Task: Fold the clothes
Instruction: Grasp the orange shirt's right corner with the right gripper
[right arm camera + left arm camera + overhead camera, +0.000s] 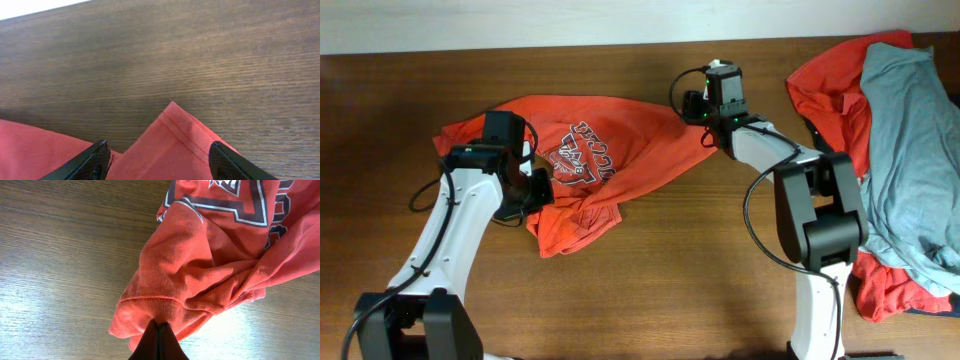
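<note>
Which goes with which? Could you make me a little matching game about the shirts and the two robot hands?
1 orange-red shirt, mid-scene
2 grey-blue shirt
3 left hand
4 right hand

a open, straddling a cloth corner
b pinched shut on fabric
c far right in the overhead view
d has dark lettering printed on it

Pairs: 1-d, 2-c, 3-b, 4-a

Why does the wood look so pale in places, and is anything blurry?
Left wrist view: light glares off the table, paling it at lower left; the left hand, shut on the shirt, is a dark close-up blur. Right wrist view: the top-left corner is blown out white. Overhead view: soft even light, all sharp.
</note>
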`<state>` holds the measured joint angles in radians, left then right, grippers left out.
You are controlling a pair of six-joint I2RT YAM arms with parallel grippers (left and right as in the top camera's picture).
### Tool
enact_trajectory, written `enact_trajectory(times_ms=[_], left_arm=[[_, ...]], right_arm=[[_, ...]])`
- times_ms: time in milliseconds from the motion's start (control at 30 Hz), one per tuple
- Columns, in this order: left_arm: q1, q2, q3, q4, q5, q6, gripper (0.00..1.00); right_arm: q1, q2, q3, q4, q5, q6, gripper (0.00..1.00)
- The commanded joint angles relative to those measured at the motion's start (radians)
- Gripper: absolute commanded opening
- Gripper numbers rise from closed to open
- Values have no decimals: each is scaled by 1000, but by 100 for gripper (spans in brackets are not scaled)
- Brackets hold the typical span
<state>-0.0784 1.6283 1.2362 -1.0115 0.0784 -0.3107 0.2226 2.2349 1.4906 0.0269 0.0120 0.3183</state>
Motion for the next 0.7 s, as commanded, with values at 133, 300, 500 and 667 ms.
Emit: enact_trajectory(times_ms=[133,300,500,667], left_arm=[[-2,-19,12,-5,11,-10,0],[-2,-19,12,-6,11,-10,0],[-2,-19,12,-11,11,-10,0],[-2,-19,12,-11,11,-10,0]], right_arm=[[-1,64,13,42,27,13,70],[-1,77,13,74,27,12,69],[-1,109,13,72,27,12,43],[-1,130,12,58,28,7,33]])
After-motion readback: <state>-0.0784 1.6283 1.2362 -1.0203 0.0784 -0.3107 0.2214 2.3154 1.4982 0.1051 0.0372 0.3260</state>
